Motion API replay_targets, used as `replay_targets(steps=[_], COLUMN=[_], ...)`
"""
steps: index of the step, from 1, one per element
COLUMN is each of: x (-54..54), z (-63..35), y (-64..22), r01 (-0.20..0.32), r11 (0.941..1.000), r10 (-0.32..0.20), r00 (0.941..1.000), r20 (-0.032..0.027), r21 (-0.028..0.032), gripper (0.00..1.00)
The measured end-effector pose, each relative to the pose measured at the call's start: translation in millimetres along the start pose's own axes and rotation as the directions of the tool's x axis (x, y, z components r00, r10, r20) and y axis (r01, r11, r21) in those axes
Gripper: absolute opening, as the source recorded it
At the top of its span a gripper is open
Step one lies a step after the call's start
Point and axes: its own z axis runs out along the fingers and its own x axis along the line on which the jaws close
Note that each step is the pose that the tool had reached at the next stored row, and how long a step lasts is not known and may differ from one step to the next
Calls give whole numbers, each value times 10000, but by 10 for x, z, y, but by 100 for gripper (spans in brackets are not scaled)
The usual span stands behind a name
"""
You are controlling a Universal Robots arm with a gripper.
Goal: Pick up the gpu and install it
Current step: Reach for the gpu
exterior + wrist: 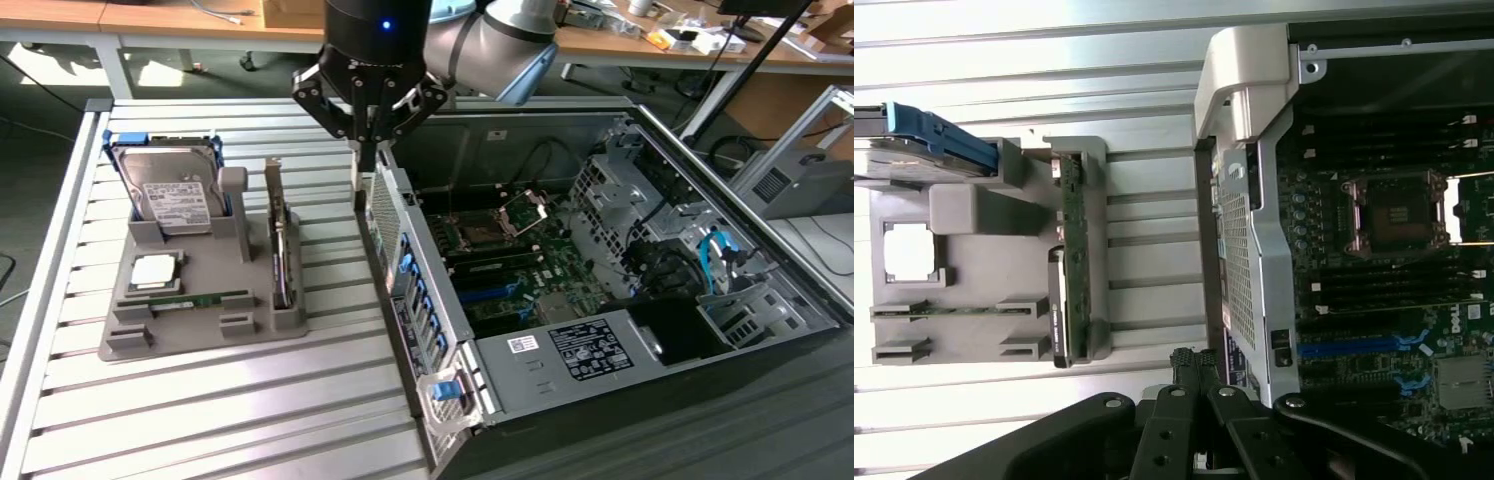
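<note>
I saw the arm's gripper [368,143] poised over the top edge of the open computer case [416,300], at its perforated rear wall. Its 2 fingers were clenched together with nothing between them.

The gpu [282,250] was apart from the gripper. It stood on its long edge in a slot of the grey holder [200,338], on the side of the holder nearest the case. The holder lay on the slatted metal table [267,420], toward the exterior view's left of the case.

On the same holder, the hard drive [167,195] stood upright at the far end. A square processor chip [154,270] lay flat near the middle, and a slim green memory stick [200,299] rested just beside it. Inside the case, the motherboard [514,270] lay exposed.
</note>
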Motion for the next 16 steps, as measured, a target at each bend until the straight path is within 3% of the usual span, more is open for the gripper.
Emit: replay_targets(steps=[16], x=[41], z=[-1], y=[-3], r01=[0], r11=[10000], r10=[0], r00=[10000], r20=[0], r21=[1], gripper=[11])
